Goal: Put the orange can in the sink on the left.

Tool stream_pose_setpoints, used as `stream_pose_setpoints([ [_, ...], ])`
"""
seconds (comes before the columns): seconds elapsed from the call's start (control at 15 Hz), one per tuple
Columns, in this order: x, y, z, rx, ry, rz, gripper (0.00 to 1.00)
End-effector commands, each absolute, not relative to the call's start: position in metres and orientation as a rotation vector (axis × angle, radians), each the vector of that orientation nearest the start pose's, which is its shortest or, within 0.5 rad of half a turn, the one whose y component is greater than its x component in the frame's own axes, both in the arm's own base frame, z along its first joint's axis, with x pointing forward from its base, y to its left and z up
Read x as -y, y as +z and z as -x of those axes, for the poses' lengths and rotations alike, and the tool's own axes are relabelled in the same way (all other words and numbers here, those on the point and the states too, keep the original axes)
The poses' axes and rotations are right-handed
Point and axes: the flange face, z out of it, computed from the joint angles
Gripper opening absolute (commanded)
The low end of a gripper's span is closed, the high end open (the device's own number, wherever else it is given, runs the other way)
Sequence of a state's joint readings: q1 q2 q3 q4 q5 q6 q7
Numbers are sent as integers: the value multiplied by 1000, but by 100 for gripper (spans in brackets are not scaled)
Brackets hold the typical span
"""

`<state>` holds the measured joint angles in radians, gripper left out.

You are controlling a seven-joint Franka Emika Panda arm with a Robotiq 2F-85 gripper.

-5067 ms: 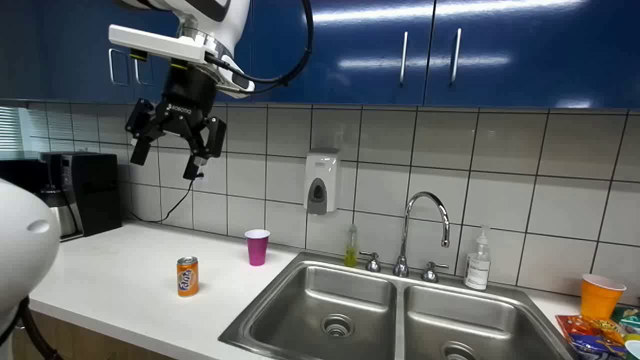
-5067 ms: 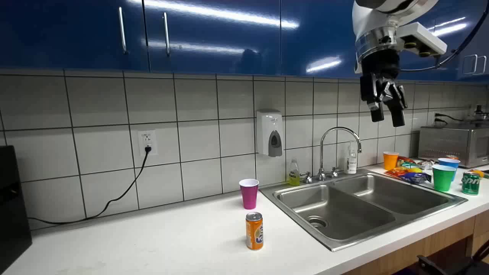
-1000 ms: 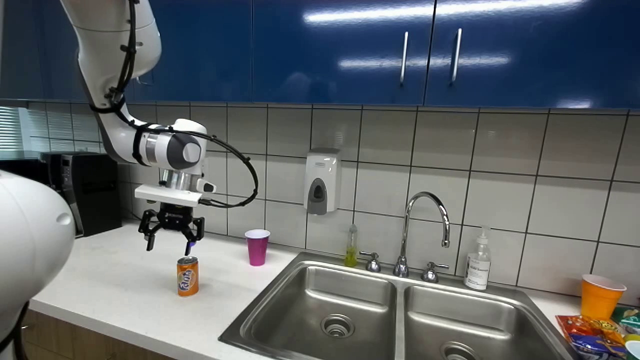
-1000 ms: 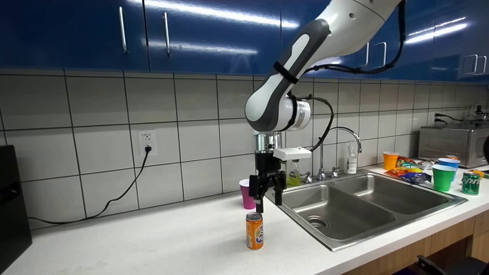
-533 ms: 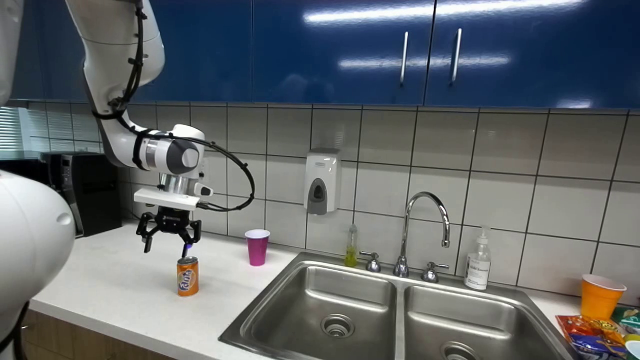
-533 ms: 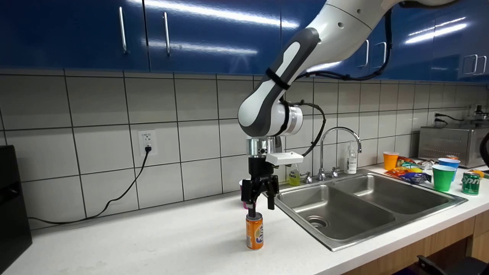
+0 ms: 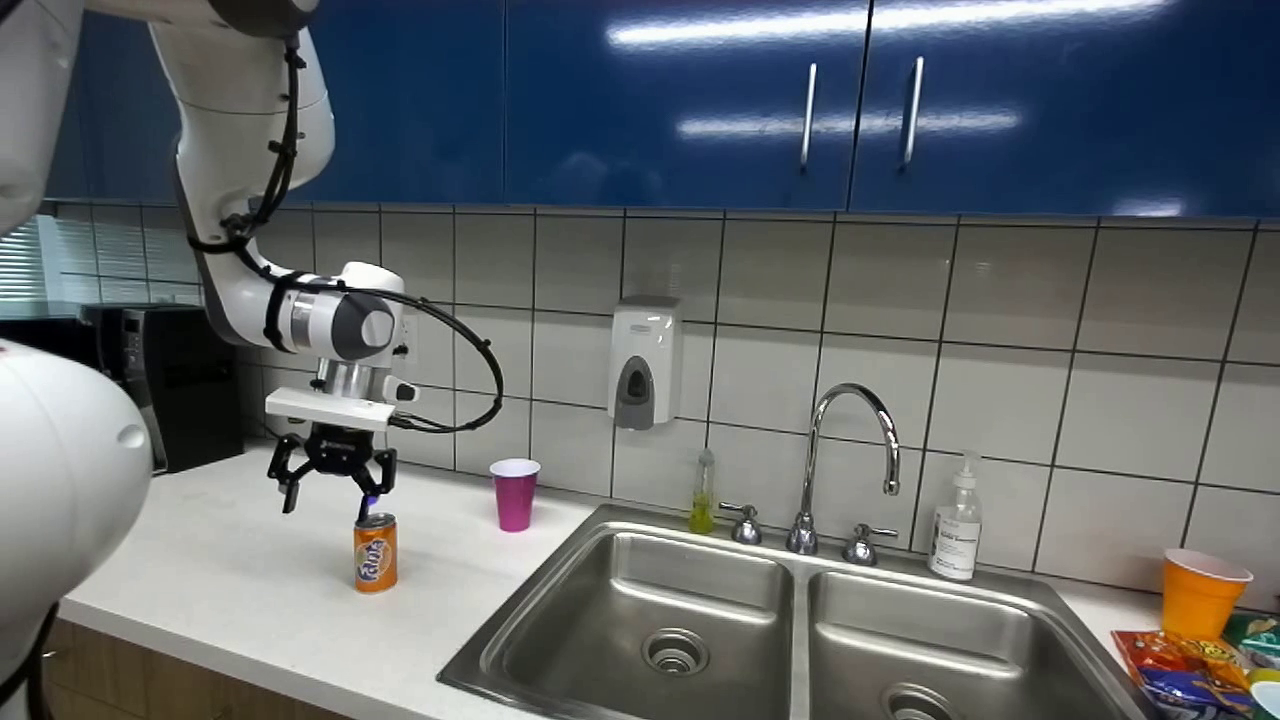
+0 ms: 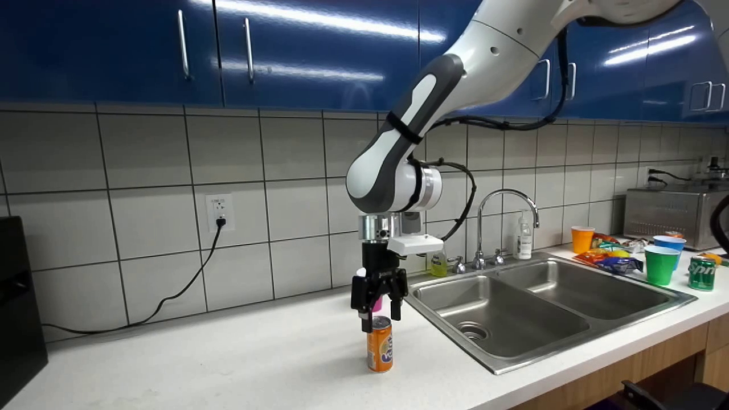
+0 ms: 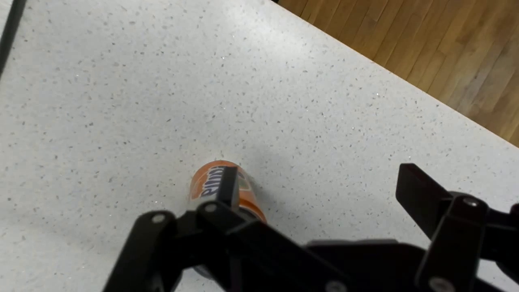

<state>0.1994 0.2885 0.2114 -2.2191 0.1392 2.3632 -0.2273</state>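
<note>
The orange can (image 7: 375, 565) stands upright on the white counter, short of the double sink. My gripper (image 7: 326, 507) is open just above it, off to one side. In the wrist view, one finger (image 9: 230, 184) overlaps the can (image 9: 204, 178). The opposite finger (image 9: 417, 190) is over bare counter, and nothing sits between them. In an exterior view, a fingertip (image 8: 367, 326) appears at the can's top rim (image 8: 383, 322); whether it touches, I cannot tell. The left sink (image 7: 590, 640) is a bare steel basin with a round drain.
A pink cup (image 7: 515, 497) stands behind the can by the tiles. The chrome faucet (image 7: 815, 450) rises behind the sink, with a soap bottle (image 7: 702, 500) and a pump bottle (image 7: 956, 530). Beyond the right basin are an orange cup (image 8: 582, 240), snack bags and a green can (image 8: 701, 274).
Over about five seconds the arm came down from high up to just above the can. In the last second the open gripper sank slightly more and shifted left. The can stayed put.
</note>
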Motion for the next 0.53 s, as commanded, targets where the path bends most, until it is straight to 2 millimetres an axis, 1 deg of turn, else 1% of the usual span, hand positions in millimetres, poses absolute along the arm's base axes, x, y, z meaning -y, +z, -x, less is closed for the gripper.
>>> stream_pose_setpoints([
  [0.0,-219,231,-499,771,222,2919,100],
  [0.47,-211,222,-511,767,222,2943,100],
])
